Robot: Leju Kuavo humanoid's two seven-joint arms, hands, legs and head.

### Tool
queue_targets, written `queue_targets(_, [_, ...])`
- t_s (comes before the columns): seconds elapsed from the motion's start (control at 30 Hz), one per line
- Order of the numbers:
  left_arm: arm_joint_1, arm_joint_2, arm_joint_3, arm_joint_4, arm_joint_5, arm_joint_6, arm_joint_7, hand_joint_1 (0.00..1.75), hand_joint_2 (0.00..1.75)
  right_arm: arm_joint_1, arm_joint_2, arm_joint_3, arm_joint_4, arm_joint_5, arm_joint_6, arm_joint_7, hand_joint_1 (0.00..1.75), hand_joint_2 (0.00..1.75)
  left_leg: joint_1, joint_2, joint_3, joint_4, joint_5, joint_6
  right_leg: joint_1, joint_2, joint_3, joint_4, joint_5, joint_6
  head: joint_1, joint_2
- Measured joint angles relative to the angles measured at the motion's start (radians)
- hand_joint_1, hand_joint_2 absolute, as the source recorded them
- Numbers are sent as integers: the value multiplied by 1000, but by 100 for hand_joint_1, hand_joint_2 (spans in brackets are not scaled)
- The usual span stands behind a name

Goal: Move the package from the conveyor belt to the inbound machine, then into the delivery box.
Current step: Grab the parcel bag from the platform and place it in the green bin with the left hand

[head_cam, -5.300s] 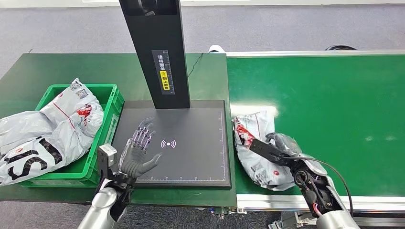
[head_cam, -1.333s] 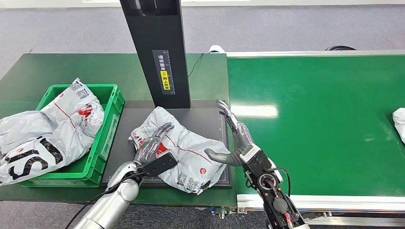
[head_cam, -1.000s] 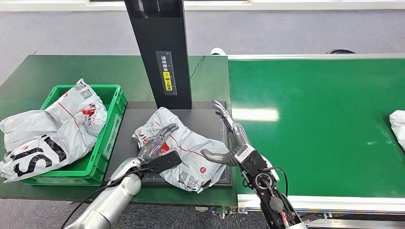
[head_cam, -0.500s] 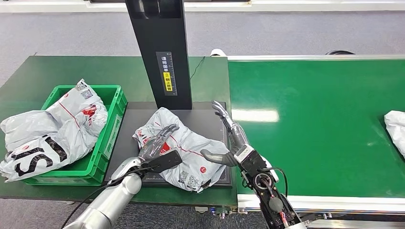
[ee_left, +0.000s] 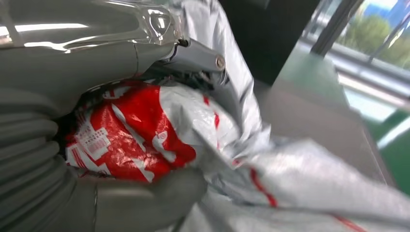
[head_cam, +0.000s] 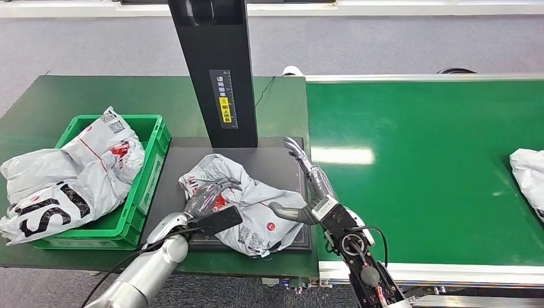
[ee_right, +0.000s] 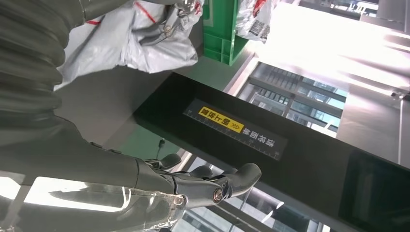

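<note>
Left hand (head_cam: 206,199) grips the package's (head_cam: 256,208) near-left end on the inbound machine (head_cam: 269,157) plate, right hand (head_cam: 306,192) open at its right edge, delivery box (head_cam: 151,138) lying leftward, nearer the left arm.

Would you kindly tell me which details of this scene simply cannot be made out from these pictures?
- The package underside and the scanning platform beneath it: hidden in the head view by the bag itself.
- Left hand fingertips: in the left wrist view the crumpled bag covers them.
- Second package on the conveyor belt: cut off by the head view's edge.
- Green crate floor: buried under bags.
</note>
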Motion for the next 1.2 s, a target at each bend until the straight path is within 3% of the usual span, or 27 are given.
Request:
queue_targets(0.13, [47,2,16,-46,17,78,-50,175,175,18,-10,-4,-7,3,-1,6,0,175,0,1,-3,0,0,0,0,2,-5,0,0,0,0,0])
queue_targets(0.37, [90,6,35,-116,25,78,-49,175,175,32,-24,-6,-15,2,-2,7,0,175,0,1,-9,0,0,0,0,2,-10,0,0,0,0,0])
queue_targets(1.0, [104,9,42,-137,27,91,-52,175,175,33,-31,-6,-21,-1,-5,7,0,175,0,1,-9,0,0,0,0,2,-11,0,0,0,0,0])
queue_targets(1.2, [135,9,59,-183,74,190,-117,175,175,39,-34,-6,-30,-3,-11,7,0,175,0,2,-10,0,0,0,0,2,-12,0,0,0,0,0])
